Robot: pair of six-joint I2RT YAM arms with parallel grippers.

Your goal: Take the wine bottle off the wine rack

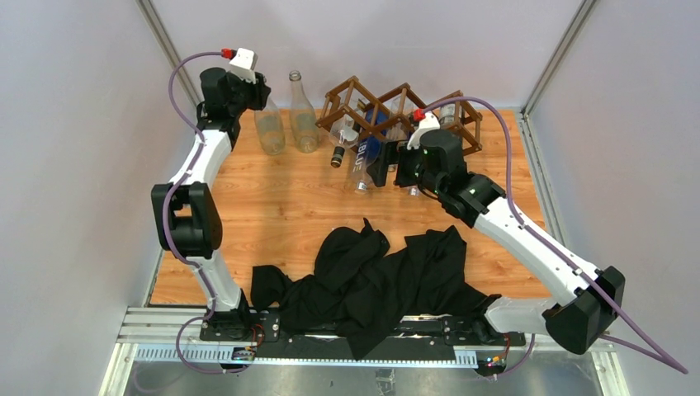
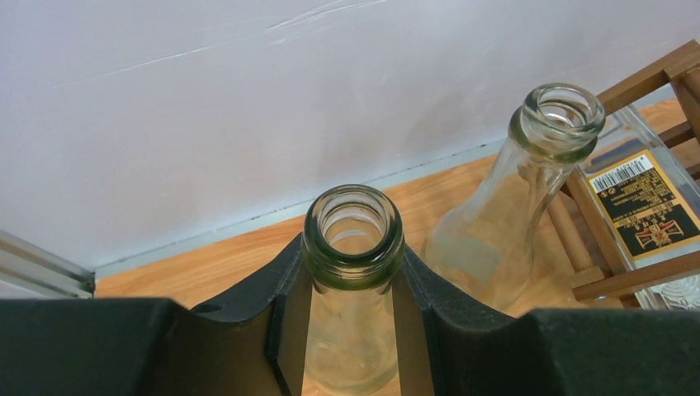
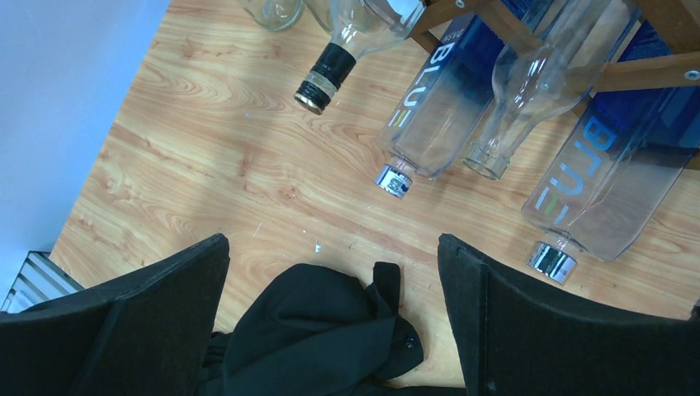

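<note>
Five bottles lie in the wine rack at the table's far side, among them two blue ones lettered "BLU", one clear, uncapped, one black-capped. A black label with barcode and cross emblem shows on the leftmost. Two clear bottles stand upright beside the rack; the left gripper is clamped on one neck, the other bottle free. The right gripper hangs fingers wide apart, above black cloth

Left gripper tight around a clear bottle, second clear bottle beside the wine rack
</note>
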